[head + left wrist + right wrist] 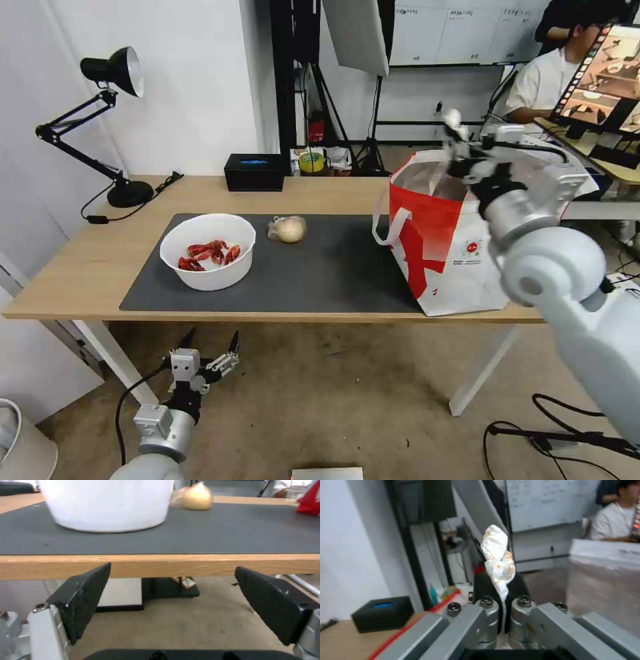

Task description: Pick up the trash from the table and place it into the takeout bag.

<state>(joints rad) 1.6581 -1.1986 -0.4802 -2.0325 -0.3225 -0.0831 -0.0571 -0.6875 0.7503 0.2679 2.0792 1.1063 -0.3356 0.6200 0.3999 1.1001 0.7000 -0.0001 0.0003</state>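
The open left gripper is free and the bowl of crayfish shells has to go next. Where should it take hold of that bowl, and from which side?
Probably by the rim. The white round bowl of red crayfish shells stands upright on the dark grey mat, too wide to span. The left gripper hangs below the table's near edge, so come from above on the near rim, one finger inside, one outside.

A white bowl (pixel 209 251) of red crayfish shells sits on the grey mat toward the left of the table (pixel 80 267). Just beyond it lies a pale bun (pixel 288 229) in clear wrap. The takeout bag (pixel 445 253) — white with a red panel, foil-lined, mouth open — stands upright at the right end. A crumpled, stained tissue (pixel 498 565) is pinched aloft — above the bag's opening.
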